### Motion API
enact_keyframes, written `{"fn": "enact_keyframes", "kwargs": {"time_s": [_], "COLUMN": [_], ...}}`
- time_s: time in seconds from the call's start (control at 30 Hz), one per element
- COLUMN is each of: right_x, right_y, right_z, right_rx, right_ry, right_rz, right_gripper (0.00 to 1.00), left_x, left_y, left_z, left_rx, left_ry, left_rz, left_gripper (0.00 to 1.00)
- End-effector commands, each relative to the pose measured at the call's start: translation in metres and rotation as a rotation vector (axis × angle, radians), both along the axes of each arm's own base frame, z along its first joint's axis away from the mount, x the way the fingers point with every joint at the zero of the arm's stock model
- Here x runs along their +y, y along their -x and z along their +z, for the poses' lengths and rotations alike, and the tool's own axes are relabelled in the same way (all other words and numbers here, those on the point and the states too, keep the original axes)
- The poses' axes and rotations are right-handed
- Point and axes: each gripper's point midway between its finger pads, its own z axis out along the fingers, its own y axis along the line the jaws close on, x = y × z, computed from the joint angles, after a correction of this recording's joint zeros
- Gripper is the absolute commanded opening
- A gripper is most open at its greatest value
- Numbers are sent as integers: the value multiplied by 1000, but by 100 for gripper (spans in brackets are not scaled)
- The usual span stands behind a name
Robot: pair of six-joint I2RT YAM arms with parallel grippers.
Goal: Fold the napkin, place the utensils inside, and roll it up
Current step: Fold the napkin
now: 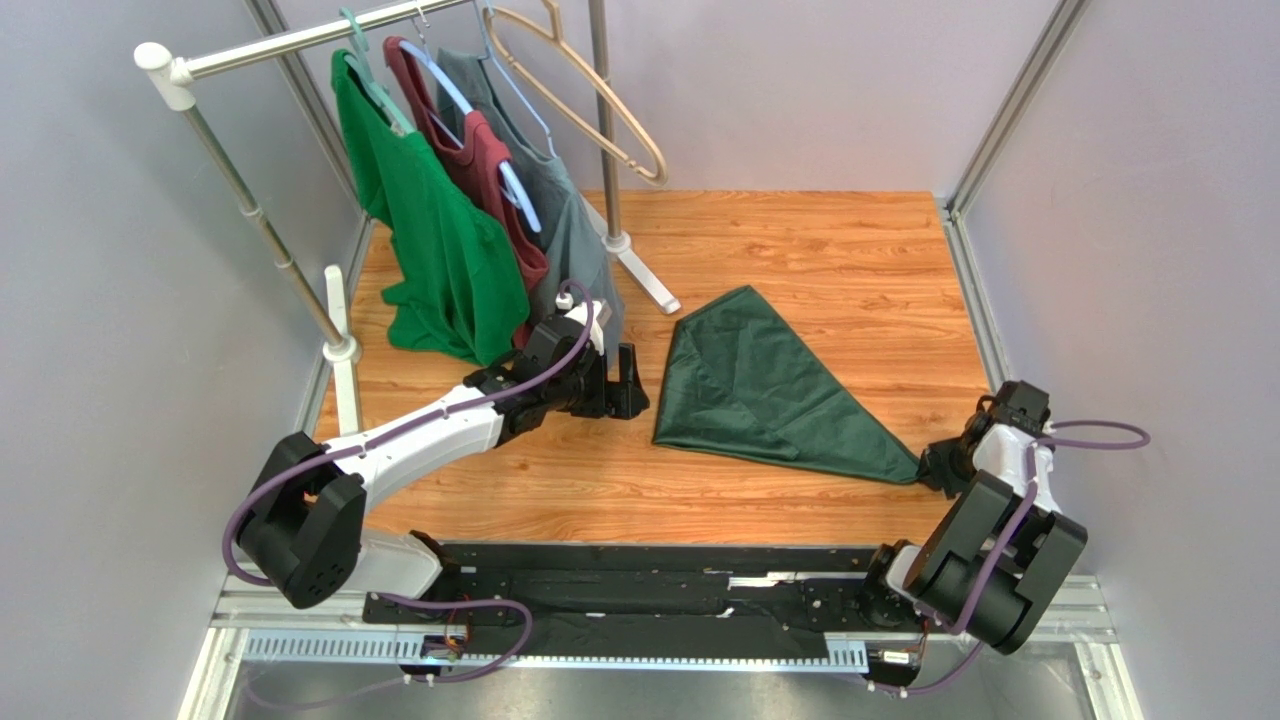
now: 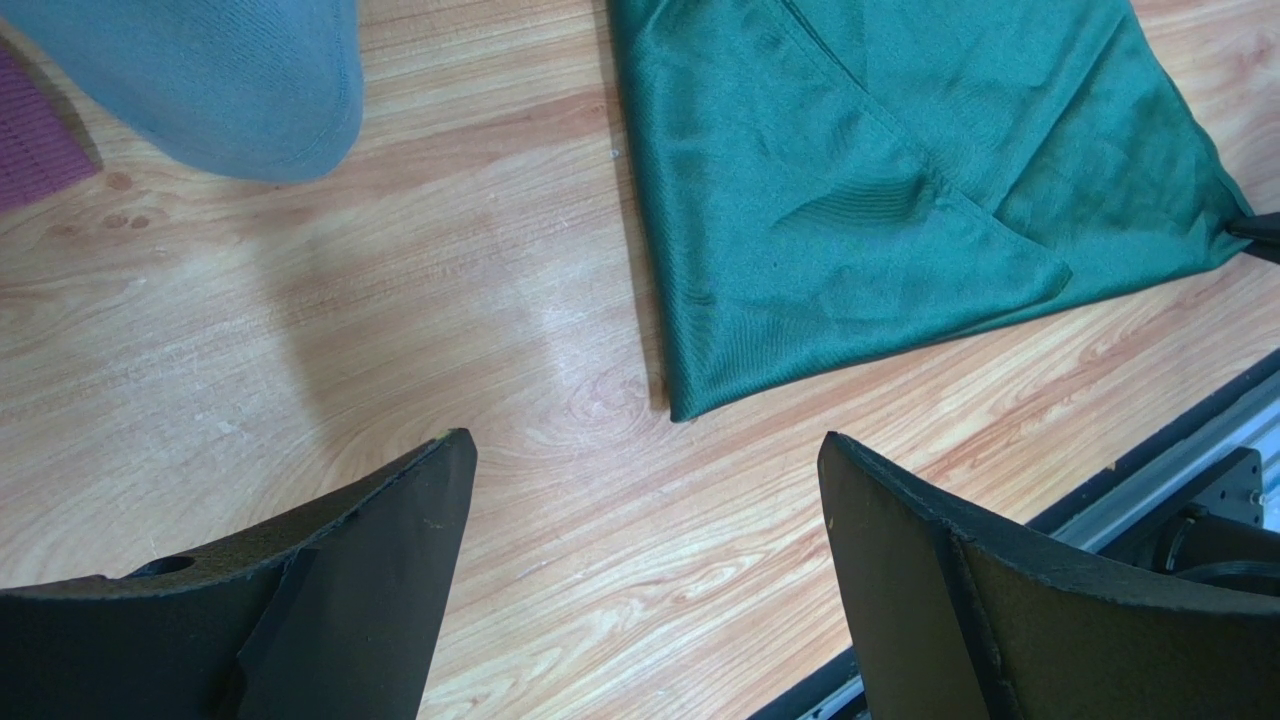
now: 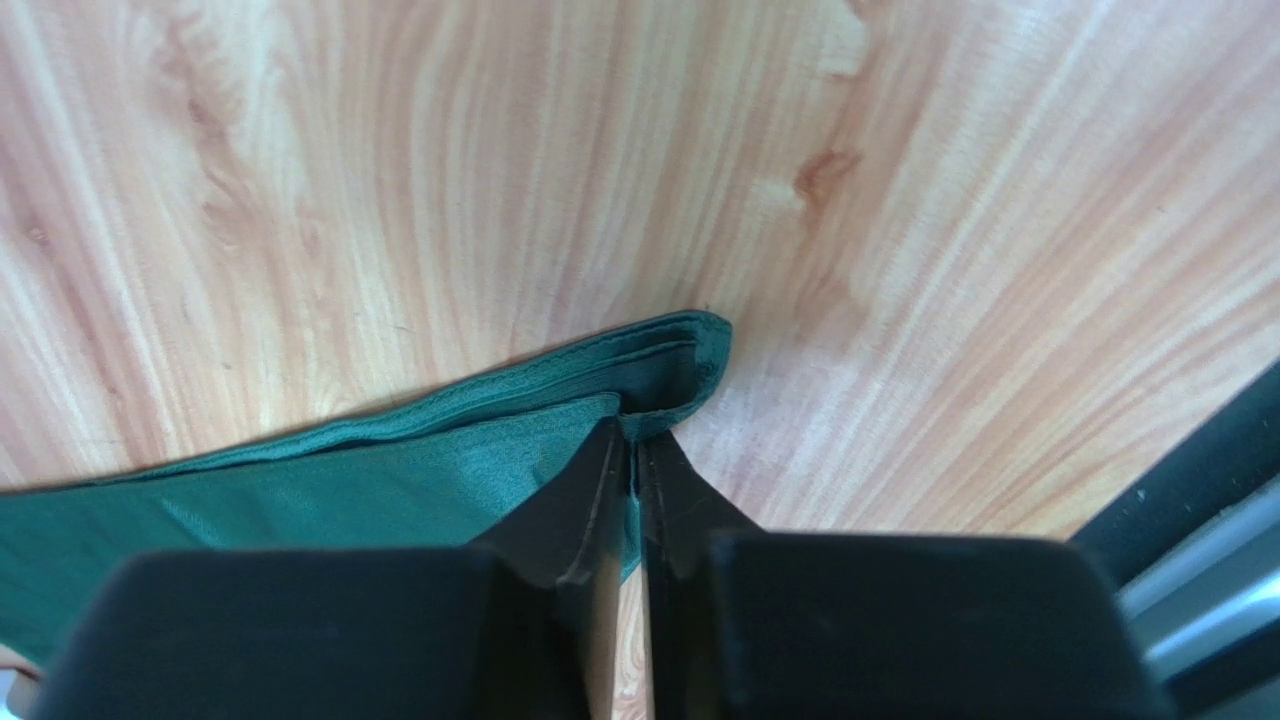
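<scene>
While the wooden table (image 1: pixel 842 240) fills most of the overhead view, its far left corner is taken by a metal clothes rack (image 1: pixel 259 225). From the rack's bar hang three shirts on hangers: a bright green shirt (image 1: pixel 436 240), a maroon shirt (image 1: pixel 489 165) behind it, and a grey-green shirt (image 1: pixel 568 218) whose hem reaches down near the left arm's wrist.

Right of centre on the table lies the napkin (image 1: pixel 759 383), dark forest green and folded over on itself into a rough triangle. Its broad edge faces left and its long point runs toward the near right. The left wrist view shows one layer lying across another with a diagonal fold edge; nothing can be seen tucked inside the fold.

The left gripper (image 2: pixel 643 443) hovers just beside the napkin's left edge, apart from the cloth, with its jaws spread wide over bare wood. The right gripper (image 3: pixel 634 450) sits low at the napkin's near-right tip. Its jaws are drawn almost together and pinch the hemmed corner of the cloth between them.
</scene>
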Motion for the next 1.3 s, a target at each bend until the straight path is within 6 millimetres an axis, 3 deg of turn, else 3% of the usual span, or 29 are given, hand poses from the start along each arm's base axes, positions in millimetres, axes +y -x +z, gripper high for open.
{"fn": "enact_keyframes", "kwargs": {"time_s": [0.0, 0.07, 0.33, 0.63, 1.27], "right_x": [-9, -10, -1, 33, 170], "right_y": [-27, -34, -60, -84, -141], "right_z": [17, 23, 66, 102, 131], "right_rx": [-122, -162, -385, -541, -714], "right_ry": [38, 43, 101, 150, 134], "right_rz": [40, 54, 140, 280, 662], "right_gripper": [4, 0, 0, 0, 0], "left_x": [-6, -6, -9, -17, -17], "left_y": [-3, -4, -5, -2, -2], "left_z": [12, 12, 13, 17, 10], "left_rx": [-37, -39, -46, -30, -10], "left_ry": [34, 34, 44, 75, 65], "left_rz": [-15, -16, -28, -57, -57], "left_gripper": [93, 94, 93, 93, 93]}}
